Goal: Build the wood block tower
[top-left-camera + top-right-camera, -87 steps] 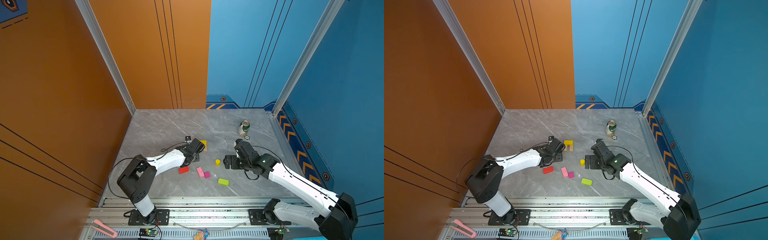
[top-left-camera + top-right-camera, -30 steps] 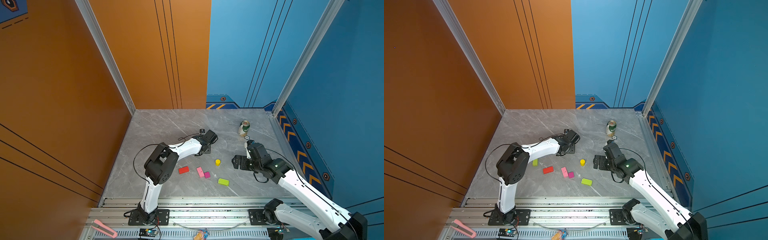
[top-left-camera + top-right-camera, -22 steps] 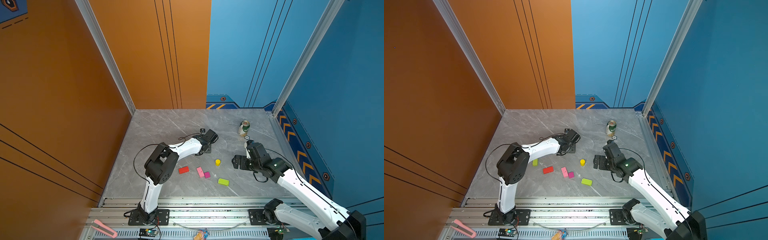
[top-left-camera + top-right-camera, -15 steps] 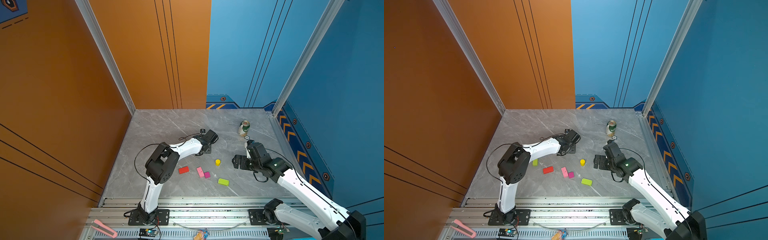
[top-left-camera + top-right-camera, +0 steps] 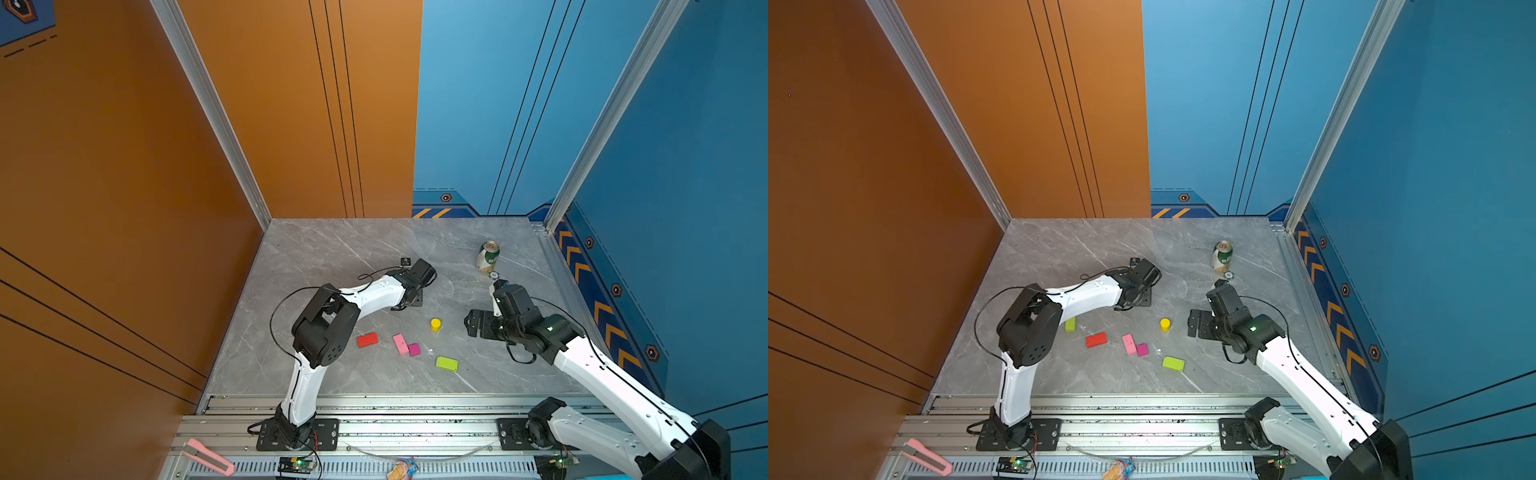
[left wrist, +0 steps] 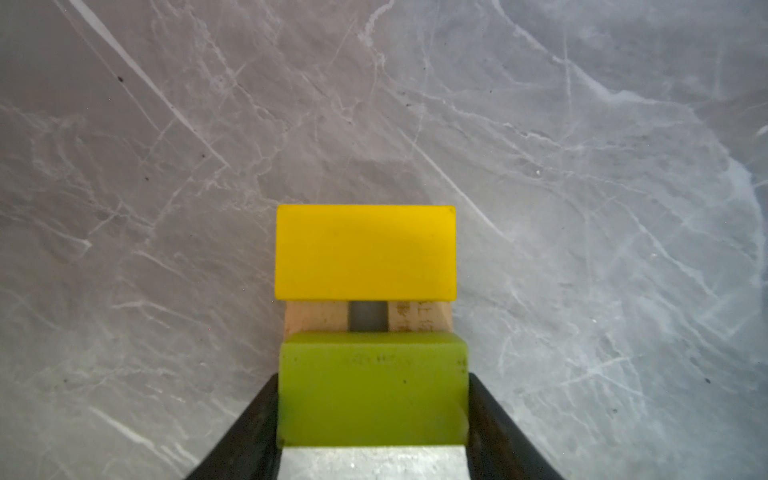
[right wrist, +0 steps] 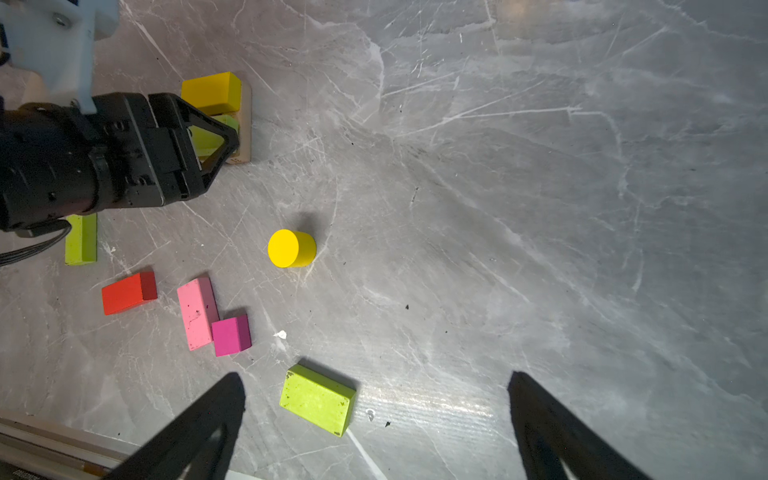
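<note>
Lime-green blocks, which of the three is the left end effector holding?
The lime-green block beside the yellow rectangle, over the tan bars: the left end effector is shut on it. The narrow one and the slab lie loose.

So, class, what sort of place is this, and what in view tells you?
Probably a robot test cell: two white robot arms bolted to an aluminium rail, orange and blue panel walls enclosing a grey marble-look tabletop, with coloured wood blocks scattered.
</note>
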You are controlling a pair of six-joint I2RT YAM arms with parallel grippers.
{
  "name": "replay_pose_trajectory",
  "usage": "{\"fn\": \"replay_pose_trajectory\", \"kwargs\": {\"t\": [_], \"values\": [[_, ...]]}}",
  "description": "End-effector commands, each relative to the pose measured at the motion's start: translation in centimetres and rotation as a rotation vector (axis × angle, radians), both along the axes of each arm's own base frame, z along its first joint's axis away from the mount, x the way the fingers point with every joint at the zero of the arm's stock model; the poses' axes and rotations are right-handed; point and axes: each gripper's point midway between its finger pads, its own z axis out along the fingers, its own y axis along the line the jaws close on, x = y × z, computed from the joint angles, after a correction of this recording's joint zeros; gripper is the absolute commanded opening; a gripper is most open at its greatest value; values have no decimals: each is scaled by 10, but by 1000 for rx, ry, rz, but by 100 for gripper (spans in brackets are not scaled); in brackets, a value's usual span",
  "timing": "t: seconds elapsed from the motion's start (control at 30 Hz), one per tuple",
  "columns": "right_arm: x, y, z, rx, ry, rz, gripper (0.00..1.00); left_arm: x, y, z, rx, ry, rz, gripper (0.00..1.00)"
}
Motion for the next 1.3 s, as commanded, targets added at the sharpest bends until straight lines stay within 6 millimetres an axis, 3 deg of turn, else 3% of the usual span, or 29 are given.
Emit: {"fn": "replay_pose_trajectory", "kwargs": {"t": [0.0, 0.5, 0.77, 0.87, 1.27], "values": [[-4, -1, -10, -13, 31, 22, 100, 2, 0, -5, 3, 24, -8, 55], [-4, 0, -13, -9, 38, 23, 100, 4, 0, -7, 5, 28, -8, 66], [-4, 0, -12, -4, 39, 19, 100, 5, 2, -4, 8, 22, -7, 81], [-4, 0, -11, -1, 39, 17, 100, 5, 3, -2, 8, 14, -4, 94], [-6, -1, -8, 3, 33, 14, 100, -2, -17, 23, -22, -25, -64, 95]]}}
